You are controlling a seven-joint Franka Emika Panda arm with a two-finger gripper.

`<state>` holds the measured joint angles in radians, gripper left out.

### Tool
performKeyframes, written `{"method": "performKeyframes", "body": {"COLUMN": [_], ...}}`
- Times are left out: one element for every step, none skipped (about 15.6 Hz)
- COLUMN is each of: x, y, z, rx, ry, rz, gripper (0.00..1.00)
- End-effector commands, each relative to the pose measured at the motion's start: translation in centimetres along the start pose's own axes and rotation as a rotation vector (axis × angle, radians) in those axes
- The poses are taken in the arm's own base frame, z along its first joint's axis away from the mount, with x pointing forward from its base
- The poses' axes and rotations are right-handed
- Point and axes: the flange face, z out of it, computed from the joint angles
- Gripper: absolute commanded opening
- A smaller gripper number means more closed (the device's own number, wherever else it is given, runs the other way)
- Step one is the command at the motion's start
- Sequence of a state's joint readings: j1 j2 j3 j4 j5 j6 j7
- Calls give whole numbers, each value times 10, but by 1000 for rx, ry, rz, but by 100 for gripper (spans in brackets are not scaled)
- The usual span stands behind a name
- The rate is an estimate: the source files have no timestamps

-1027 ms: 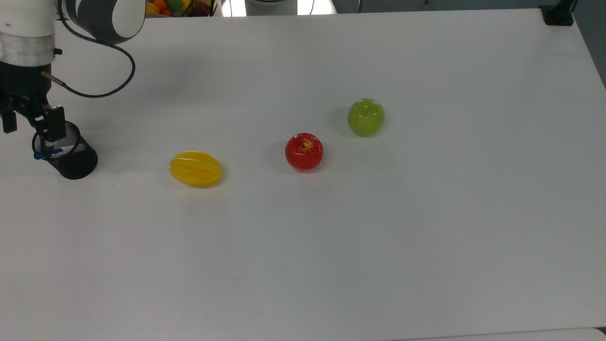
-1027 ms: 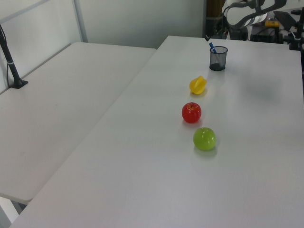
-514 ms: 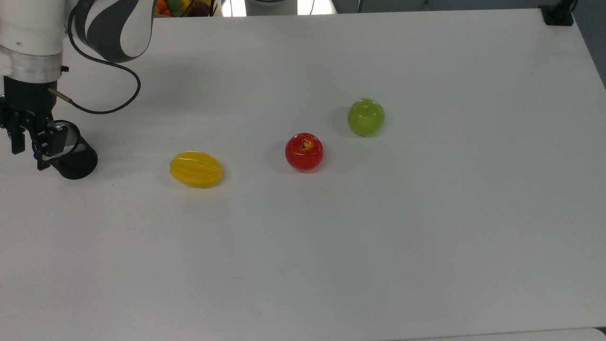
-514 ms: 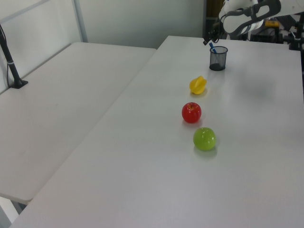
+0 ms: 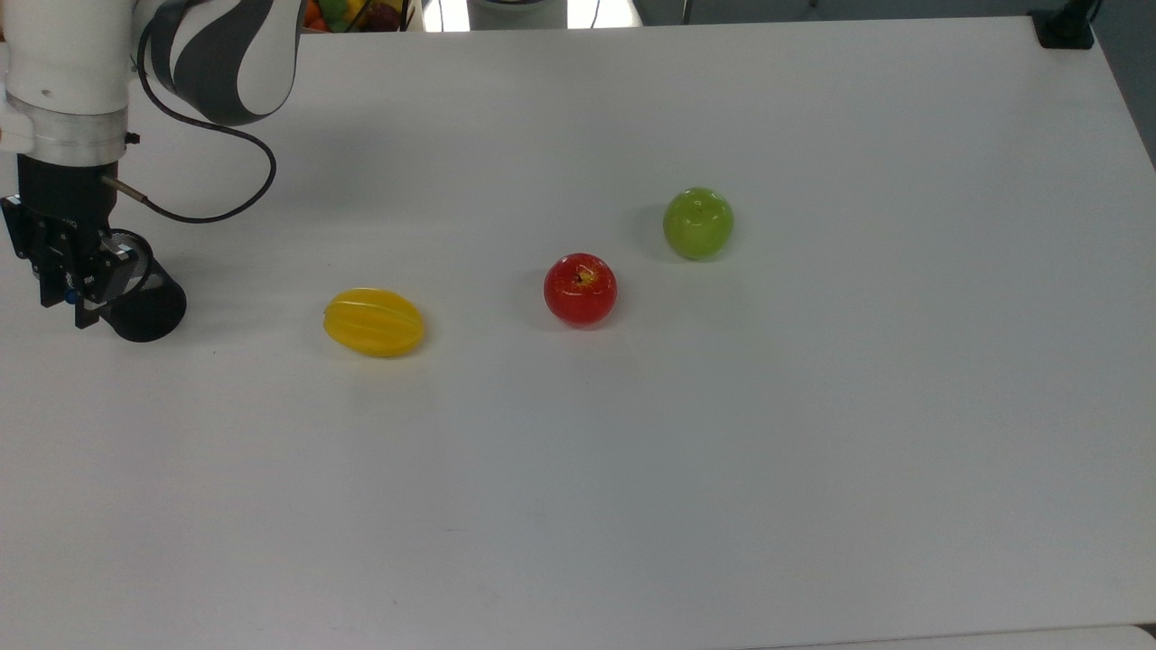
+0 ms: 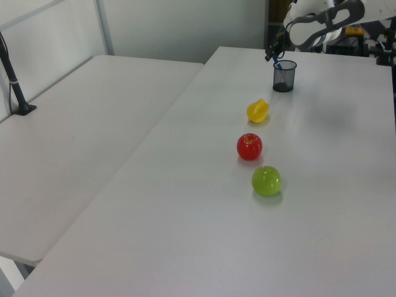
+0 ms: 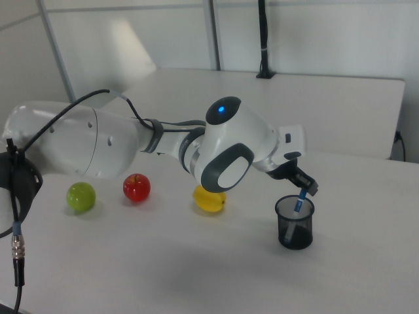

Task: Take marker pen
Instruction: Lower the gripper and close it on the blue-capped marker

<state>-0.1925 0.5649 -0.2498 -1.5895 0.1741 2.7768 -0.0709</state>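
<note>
Gripper (image 7: pixel 302 190) hangs at the mouth of a black mesh cup (image 7: pixel 294 223), its fingers drawn in on the blue top of the marker pen (image 7: pixel 299 203), which stands tilted inside the cup with its lower part showing through the mesh. In the top view the gripper (image 5: pixel 65 287) sits at about 9 o'clock on the white table (image 5: pixel 632 469), over the cup's (image 5: pixel 144 302) rim. From the cup a line of fruit runs toward 2 o'clock: a yellow ridged fruit (image 5: pixel 374 321), then a red apple (image 5: pixel 580 289), then a green apple (image 5: pixel 698 223), each well apart from the next. In the left view the cup (image 6: pixel 284 75) lies toward 1 o'clock, with the gripper (image 6: pixel 274 54) just at its edge.
</note>
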Motion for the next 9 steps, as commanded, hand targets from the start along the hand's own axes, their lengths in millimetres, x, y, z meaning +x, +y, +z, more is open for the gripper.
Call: {"method": "performKeyframes", "body": {"x": [-3,-2,-2,-2,-1,-1,1,4,7], "y": [-3,-2,-3,-3,-2,-1,0,1,4], "z": [-2,-3,-4,-4,-5,-6,-8,-11,-16], "rx": [4,3,4,4,4,3,2,2,2], "ry": [1,1,3,3,4,6,10,16,25], "rz": [-26,-25,-25,-25,-24,-23,-28,-37,-36], "gripper": [32,27,21,16,14,13,13,13,13]}}
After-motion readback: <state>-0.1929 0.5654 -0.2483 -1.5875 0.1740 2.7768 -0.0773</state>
